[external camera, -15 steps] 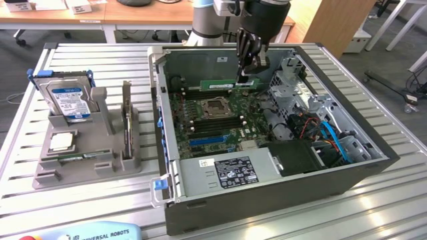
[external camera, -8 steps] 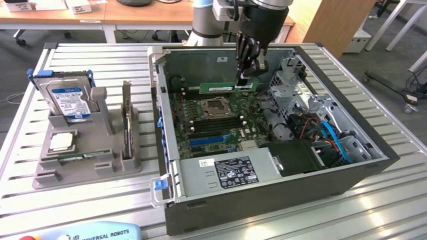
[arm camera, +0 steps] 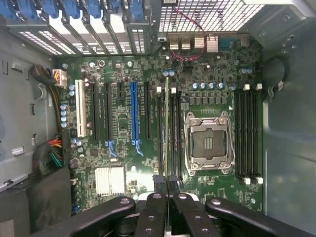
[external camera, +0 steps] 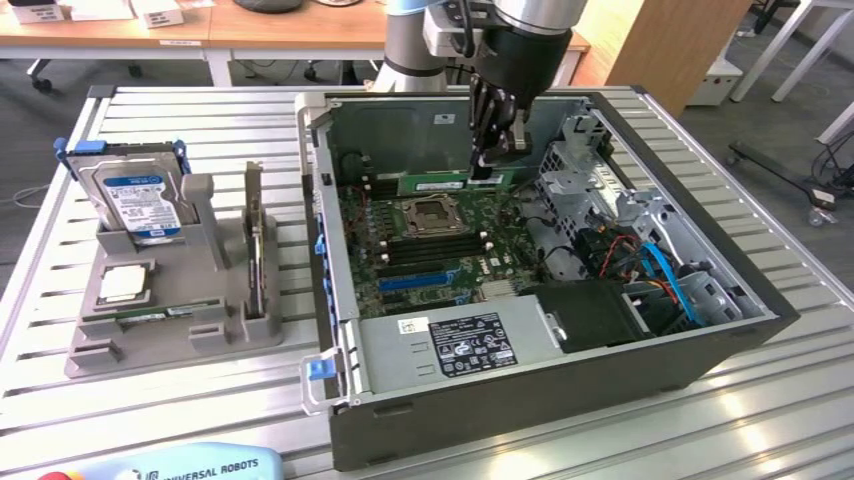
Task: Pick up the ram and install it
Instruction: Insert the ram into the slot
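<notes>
My gripper [external camera: 483,168] reaches down into the open computer case [external camera: 747,330] and is shut on the ram [external camera: 434,186], a long narrow green stick held level just above the motherboard [external camera: 414,250]. In the wrist view I see the ram [arm camera: 166,133] edge-on as a thin line running out from between the black fingers [arm camera: 153,207] of the gripper [arm camera: 167,186]. It hangs over the black memory slots [arm camera: 174,133] beside the empty processor socket [arm camera: 207,143]. Whether its lower edge touches a slot I cannot tell.
On the exterior view's left, a grey holder [external camera: 174,330] carries a hard drive [external camera: 134,195], a square silver chip [external camera: 123,283] and an upright card [external camera: 254,235]. Case walls, a drive cage [external camera: 587,170], cables [external camera: 667,280] and the power supply [external camera: 461,345] ring the motherboard. More memory slots [arm camera: 247,133] flank the socket.
</notes>
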Available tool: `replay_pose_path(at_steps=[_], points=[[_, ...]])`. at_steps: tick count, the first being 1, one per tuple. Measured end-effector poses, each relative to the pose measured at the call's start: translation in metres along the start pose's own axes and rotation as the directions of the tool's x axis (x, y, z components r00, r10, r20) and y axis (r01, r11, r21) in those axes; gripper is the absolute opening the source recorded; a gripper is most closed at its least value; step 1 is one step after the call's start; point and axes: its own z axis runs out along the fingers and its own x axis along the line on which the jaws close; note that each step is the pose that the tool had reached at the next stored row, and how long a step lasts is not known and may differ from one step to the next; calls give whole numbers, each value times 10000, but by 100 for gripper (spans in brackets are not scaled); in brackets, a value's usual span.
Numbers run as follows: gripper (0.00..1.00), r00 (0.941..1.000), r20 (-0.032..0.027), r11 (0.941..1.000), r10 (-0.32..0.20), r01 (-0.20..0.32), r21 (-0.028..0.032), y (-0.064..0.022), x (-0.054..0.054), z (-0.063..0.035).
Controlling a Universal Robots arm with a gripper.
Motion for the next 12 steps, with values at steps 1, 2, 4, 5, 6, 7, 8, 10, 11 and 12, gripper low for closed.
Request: replay_pose_path(at_steps=[1,2,4,5,6,7,8,10,11,12], points=[[11,10000,0,10000,0,0,0,0,0,12],[11,10000,1,10000,0,0,0,-1,1,23],[11,10000,-2,10000,0,0,0,-1,1,29],[11,10000,-1,10000,0,0,0,-1,1,29],[11,10000,-1,10000,0,0,0,-1,1,29],[11,10000,-1,10000,0,0,-1,-1,1,29],[11,10000,2,10000,2,-2,1,0,-4,33],[11,10000,0,10000,1,-1,1,0,-19,37],[11,10000,0,10000,-1,1,1,-1,-23,39],[11,10000,2,10000,-2,2,1,-1,-25,42]])
